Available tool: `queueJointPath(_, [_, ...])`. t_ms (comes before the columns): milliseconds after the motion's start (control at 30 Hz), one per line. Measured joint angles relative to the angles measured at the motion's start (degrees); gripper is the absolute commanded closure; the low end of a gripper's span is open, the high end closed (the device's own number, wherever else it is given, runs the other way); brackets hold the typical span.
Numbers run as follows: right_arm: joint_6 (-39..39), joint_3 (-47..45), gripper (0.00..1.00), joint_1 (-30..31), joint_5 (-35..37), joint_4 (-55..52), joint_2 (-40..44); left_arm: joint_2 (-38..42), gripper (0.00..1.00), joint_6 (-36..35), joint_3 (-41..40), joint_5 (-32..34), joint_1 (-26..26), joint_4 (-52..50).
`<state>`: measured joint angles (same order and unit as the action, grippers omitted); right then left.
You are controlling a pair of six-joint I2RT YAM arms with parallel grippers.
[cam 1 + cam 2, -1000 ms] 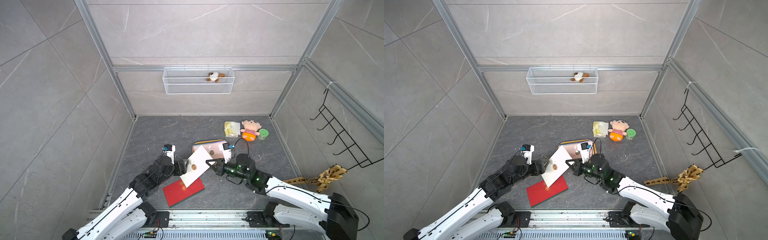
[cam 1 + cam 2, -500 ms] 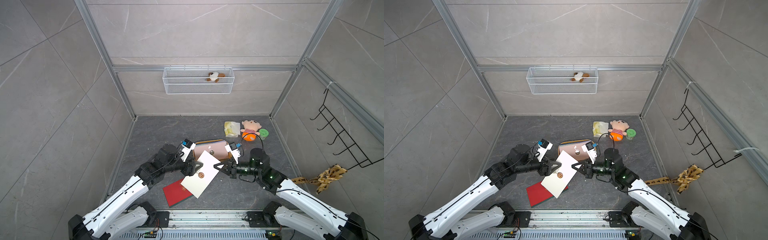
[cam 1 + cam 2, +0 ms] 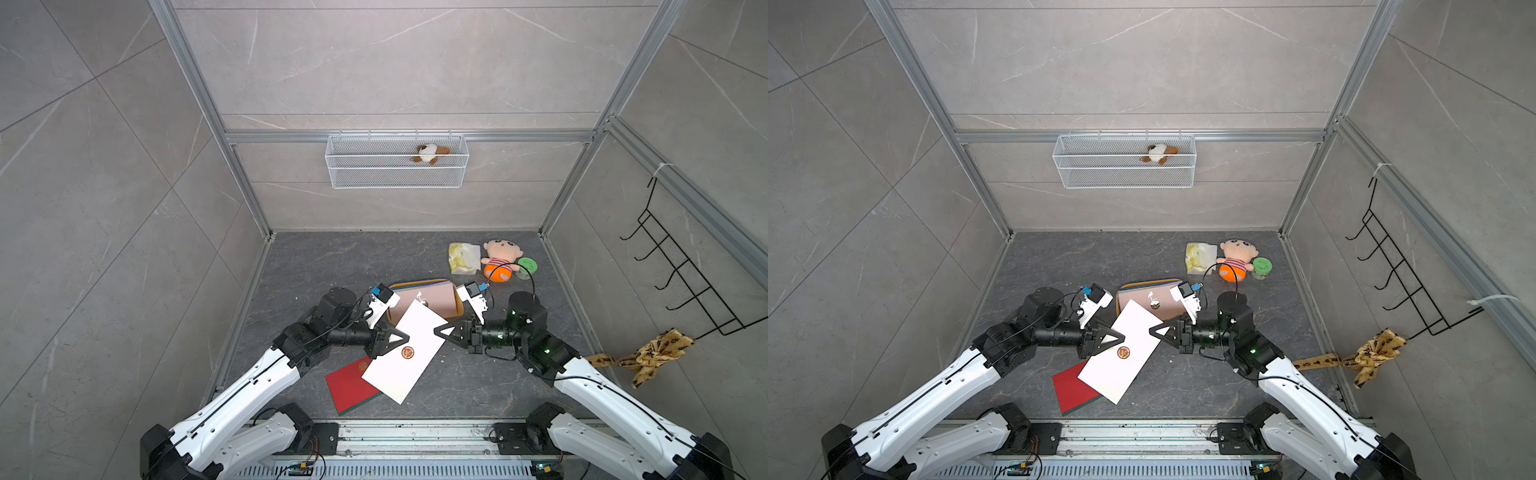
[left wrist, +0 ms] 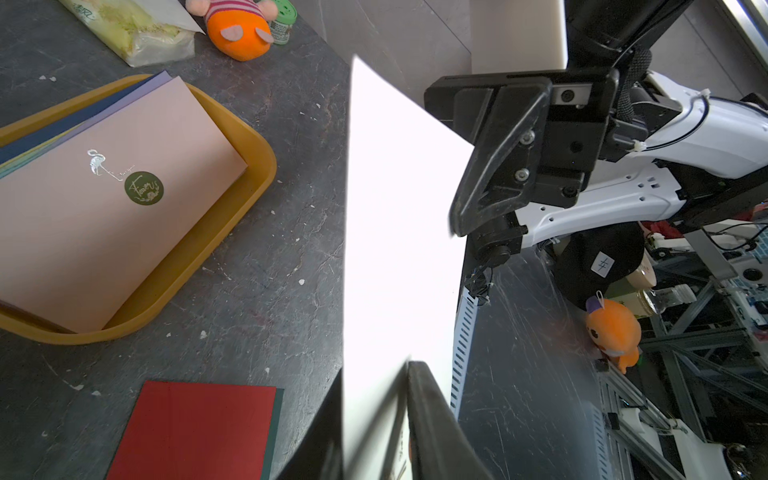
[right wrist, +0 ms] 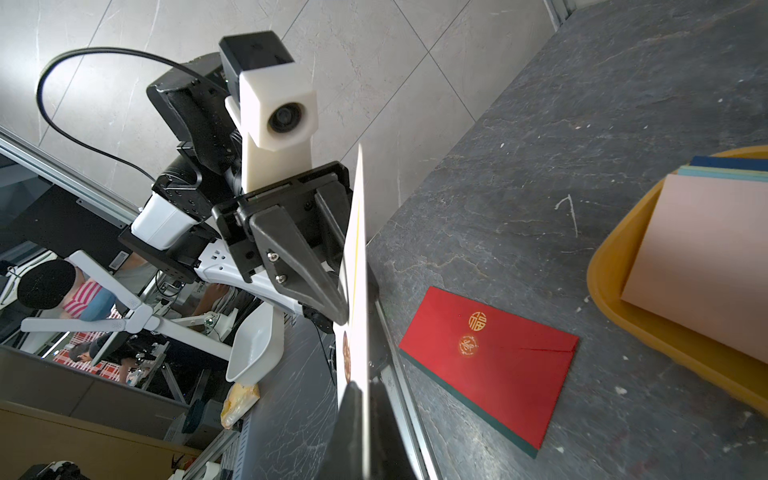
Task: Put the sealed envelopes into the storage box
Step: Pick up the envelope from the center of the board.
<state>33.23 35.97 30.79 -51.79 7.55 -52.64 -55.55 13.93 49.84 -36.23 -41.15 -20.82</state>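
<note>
Your left gripper [image 3: 401,337] has its fingers [image 4: 428,415] on either side of the cream envelope [image 3: 399,374], closing on its 9 o'clock long edge. Your right gripper [image 3: 438,331] is clamped tight on the opposite long edge at 3 o'clock, with one finger [image 5: 347,436] flat against the paper. Both top views show the two grippers nose to nose with the sheet between them.

The cream envelope hangs clear of the table [image 3: 316,266]. It is tilted, its length running from 1 o'clock to 7 o'clock and its round seal facing up.

Taking the far wall as 12, the storage box [image 4: 253,183] sits just beyond the grippers at 12 o'clock. In the top views the cream envelope's far corner overlaps the box's near rim. A pink envelope [image 4: 104,216] with a dark round seal lies on top inside the box. The edge of a navy envelope [image 5: 731,163] shows in the stack beneath it.

At 7 o'clock a red envelope [image 3: 353,384] lies flat on the table, partly covered in the top views by the cream envelope's near corner. A dark green envelope [image 5: 457,399] peeks out from under the red one.
</note>
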Motion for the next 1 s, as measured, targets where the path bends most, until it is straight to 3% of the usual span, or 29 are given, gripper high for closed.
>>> queueJointPath(133, [0.2,-0.13,1.0,-0.79,-0.83,0.0,0.0,0.0,0.76,1.07,-0.44,-0.98,0.0,0.63])
queueJointPath(167, [0.22,-0.13,1.0,-0.94,-1.05,0.04,0.0,-0.02,0.8,1.18,-0.48,-1.29,0.0,0.63])
queueJointPath(233, [0.42,-0.31,1.0,-1.27,-1.22,0.44,0.0,-0.33,1.0,1.25,-0.48,-1.75,0.0,0.61])
queueJointPath(333, [0.74,-0.83,0.63,-1.92,-0.96,0.31,0.0,-2.03,1.0,0.74,0.28,-1.9,0.0,0.09])
queueJointPath(400, [0.59,-0.98,0.5,-2.71,0.13,-0.33,0.0,-4.46,1.0,-0.26,2.16,-1.44,0.0,-1.66])
queueJointPath(467, [0.13,-0.98,0.43,-3.8,1.92,-1.53,0.26,-7.34,1.0,-1.99,5.09,-0.79,-0.02,-3.89])
queueJointPath(667, [-0.33,-2.47,0.42,-10.23,9.31,-6.54,2.49,-18.73,1.0,-10.47,17.51,6.82,-0.04,-10.69])
queueJointPath(800, [-0.26,-5.38,0.43,-14.58,12.04,-8.09,3.63,-31.58,1.0,-18.97,30.12,14.34,-0.09,-17.68])
queueJointPath(1000, [-0.26,-7.28,0.44,-17.16,13.05,-10.47,3.78,-49.44,1.0,-31.5,49.48,19.71,-0.42,-26.93])
